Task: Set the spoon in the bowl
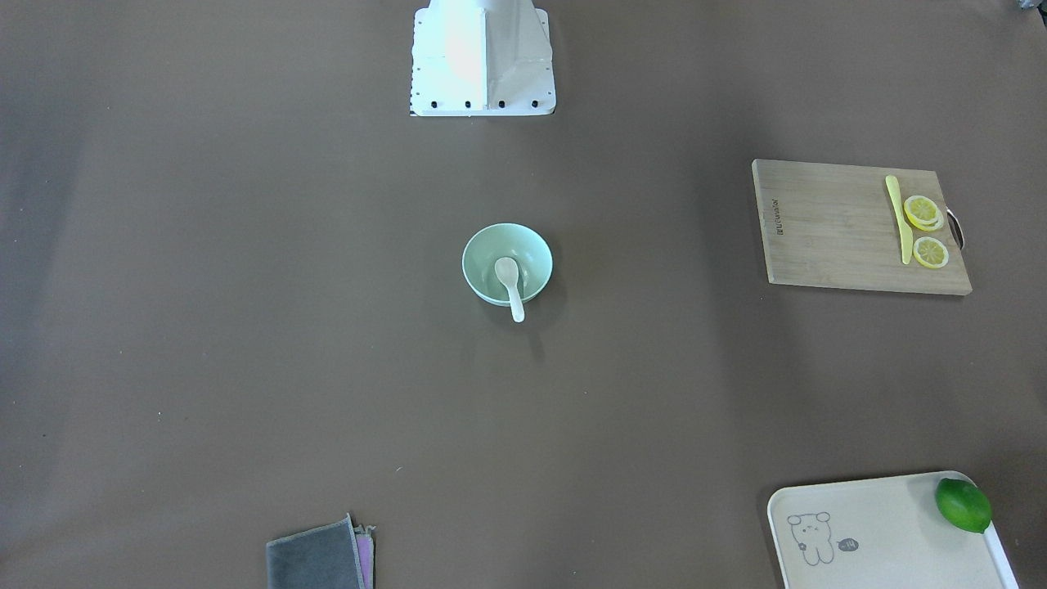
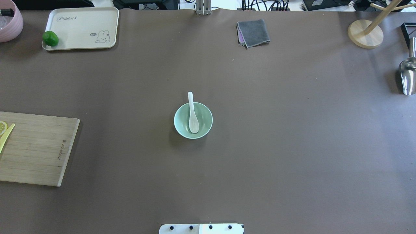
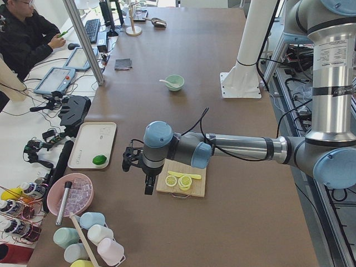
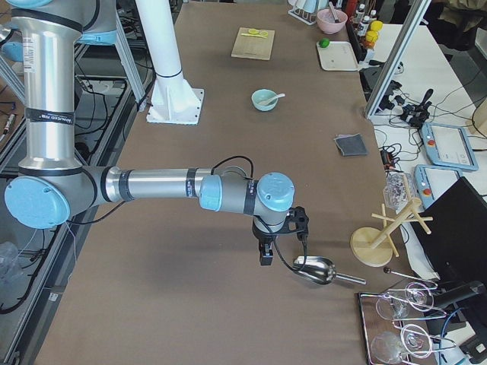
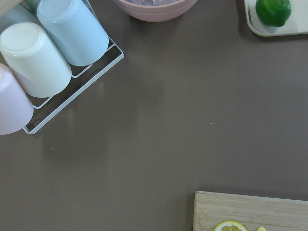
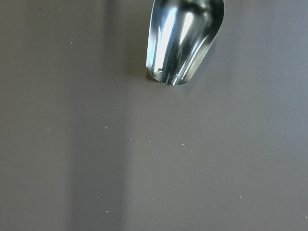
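Note:
The pale mint-green bowl (image 1: 481,254) stands at the middle of the table, also in the overhead view (image 2: 181,125). The white spoon (image 1: 509,280) lies in it, scoop on the bottom, handle resting over the rim (image 2: 191,99) on the side away from the robot. Both show small in the side views: bowl (image 3: 177,84), bowl (image 4: 262,101). My left gripper (image 3: 148,186) hangs near the cutting board's end, far from the bowl. My right gripper (image 4: 265,255) hangs by a metal scoop at the other end. I cannot tell whether either is open or shut.
A wooden cutting board (image 1: 826,229) holds lemon slices (image 1: 923,211) and a yellow knife (image 1: 900,219). A tray (image 2: 81,22) carries a lime (image 2: 50,38). A grey cloth (image 2: 254,32), metal scoop (image 6: 185,36), wooden stand (image 2: 365,34) and cup rack (image 5: 48,57) lie around the edges.

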